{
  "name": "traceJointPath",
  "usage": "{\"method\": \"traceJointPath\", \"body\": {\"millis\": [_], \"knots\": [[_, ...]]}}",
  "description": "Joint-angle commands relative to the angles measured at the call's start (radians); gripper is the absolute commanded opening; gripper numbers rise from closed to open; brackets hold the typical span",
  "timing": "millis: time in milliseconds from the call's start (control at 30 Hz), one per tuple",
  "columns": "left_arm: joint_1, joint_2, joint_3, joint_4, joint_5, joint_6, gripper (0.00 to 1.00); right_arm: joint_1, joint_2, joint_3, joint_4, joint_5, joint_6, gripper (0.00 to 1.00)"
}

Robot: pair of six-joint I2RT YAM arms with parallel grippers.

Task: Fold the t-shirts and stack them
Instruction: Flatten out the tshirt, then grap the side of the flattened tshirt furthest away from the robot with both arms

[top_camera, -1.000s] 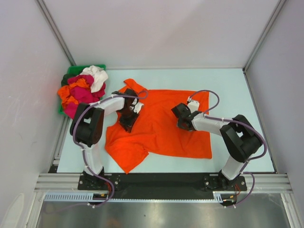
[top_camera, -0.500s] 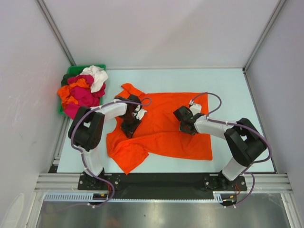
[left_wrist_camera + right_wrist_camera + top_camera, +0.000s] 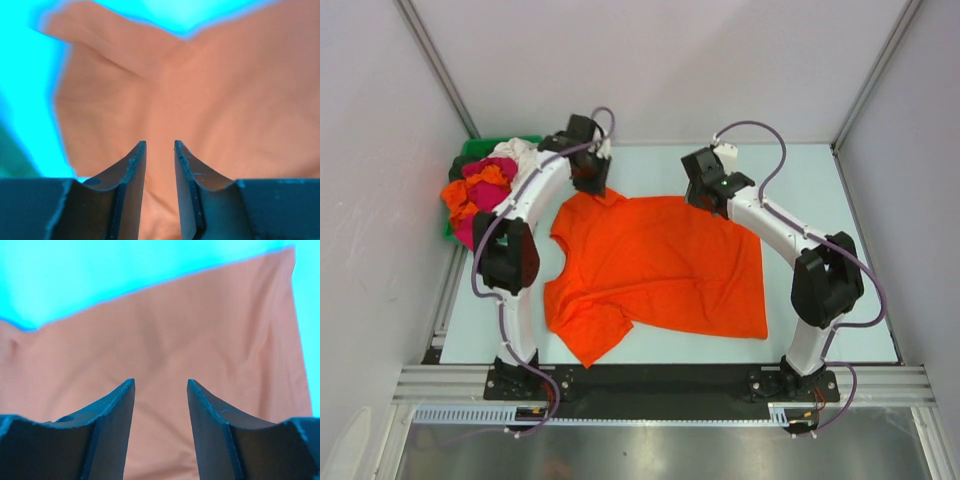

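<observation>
The bright orange t-shirt [image 3: 660, 265] lies spread on the pale table, collar to the left, with its near-left sleeve [image 3: 588, 335] wrinkled. My left gripper [image 3: 588, 178] hovers over the shirt's far-left sleeve corner. In the left wrist view [image 3: 160, 145] its jaws stand a little apart with only orange cloth [image 3: 210, 90] below them. My right gripper [image 3: 708, 192] hovers over the shirt's far edge. In the right wrist view [image 3: 161, 382] it is open and empty above the cloth [image 3: 165, 325]. More magenta, orange and white t-shirts [image 3: 485, 192] are heaped at the far left.
The green bin [image 3: 472, 150] under the shirt heap stands at the table's far-left corner, close to my left arm. White walls and metal frame posts enclose the table. Bare table [image 3: 820, 180] shows beyond and right of the shirt.
Both grippers have moved from the middle of the orange shirt out to its far edge and let go. The shirt's far edge and far-left sleeve lie nearly as before.
</observation>
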Motion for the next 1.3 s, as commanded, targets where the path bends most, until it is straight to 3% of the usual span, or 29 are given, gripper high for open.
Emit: {"method": "traceJointPath", "body": {"millis": [0,67,100,167,233,267,433,633,1067,1133,1267], "knots": [[0.109,0.19,0.202,0.005,-0.097,-0.098,0.33,-0.021,0.055,0.118,-0.034,0.041,-0.105,0.52],[0.109,0.242,0.308,-0.004,-0.219,-0.075,0.34,-0.022,0.068,0.132,-0.034,0.044,-0.125,0.52],[0.11,0.274,0.322,-0.004,-0.244,-0.073,0.39,-0.022,0.08,0.138,-0.035,0.043,-0.132,0.52],[0.12,0.276,0.299,0.058,-0.269,-0.067,0.74,-0.025,0.091,0.143,-0.04,0.044,-0.134,0.52],[0.135,0.26,0.243,0.162,-0.248,-0.065,0.95,-0.03,0.098,0.146,-0.043,0.043,-0.136,0.52],[0.141,0.258,0.233,0.19,-0.219,-0.068,0.99,-0.031,0.1,0.143,-0.043,0.044,-0.139,0.53],[0.147,0.356,0.371,0.2,-0.17,-0.074,0.87,-0.037,0.106,0.141,-0.044,0.053,-0.165,0.52],[0.153,0.433,0.405,0.223,-0.183,-0.096,0.74,-0.039,0.098,0.123,-0.044,0.063,-0.18,0.52],[0.166,0.502,0.477,0.232,-0.188,-0.124,0.62,-0.042,0.091,0.037,-0.029,0.049,-0.178,0.52],[0.167,0.5,0.473,0.232,-0.189,-0.128,0.55,-0.042,0.092,0.037,-0.027,0.046,-0.177,0.52],[0.169,0.49,0.459,0.235,-0.217,-0.14,0.52,-0.041,0.092,0.032,-0.023,0.035,-0.172,0.52]]}}
